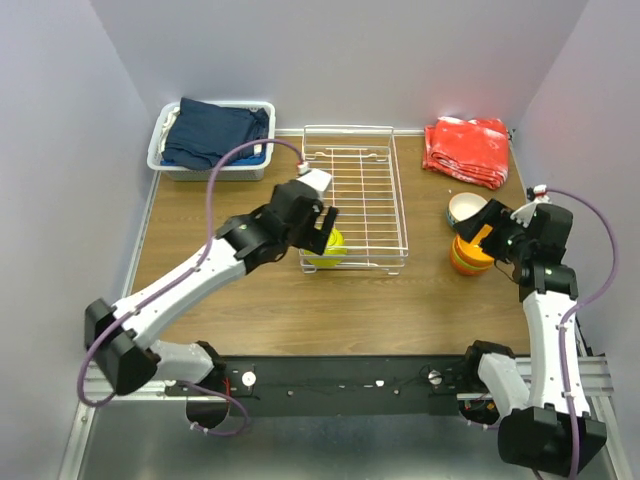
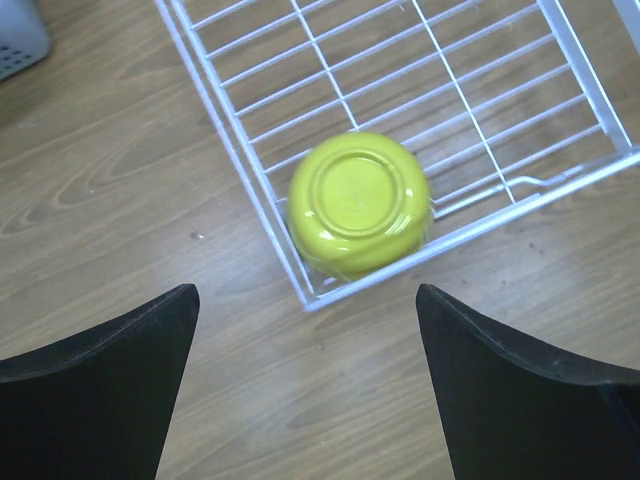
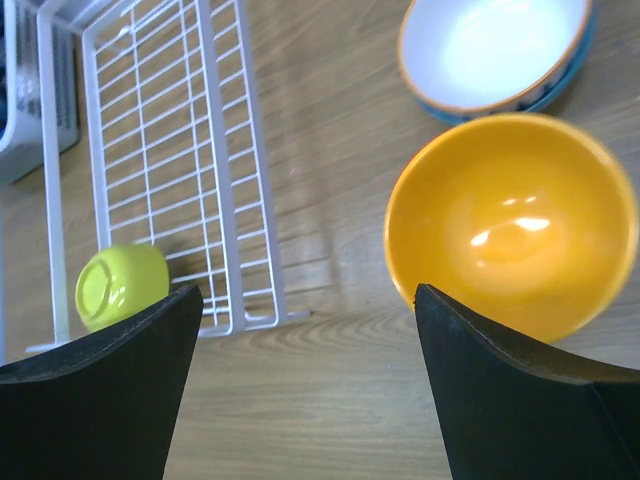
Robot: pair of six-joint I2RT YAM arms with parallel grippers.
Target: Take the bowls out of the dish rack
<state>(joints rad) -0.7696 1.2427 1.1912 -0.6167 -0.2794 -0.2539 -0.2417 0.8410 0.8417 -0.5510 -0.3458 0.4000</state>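
Yellow-green and glossy, one bowl lies upside down, base up, inside the white wire rack, tucked into the corner at 7 o'clock in the top view; the other wire bars of the rack carry nothing. In the left wrist view this yellow-green bowl sits against the rack corner wires. The left tool hangs over that corner with its two dark fingers spread wide apart and nothing between them; in its own camera the left tool is above the bowl and clear of it. On the wooden bench, at 3 o'clock from the rack and well apart from it, an orange bowl stands upright. A blue bowl with a white inside stands just beside it at 12 o'clock. The right tool hovers over these two, fingers also wide apart and holding nothing. Its wrist view shows the right tool with the orange bowl by the right finger, the blue bowl beyond, and the rack with the yellow-green bowl at 9 o'clock. A folded red cloth lies at the bench's 1 o'clock corner, and a white bin of dark-blue cloth at 11 o'clock.
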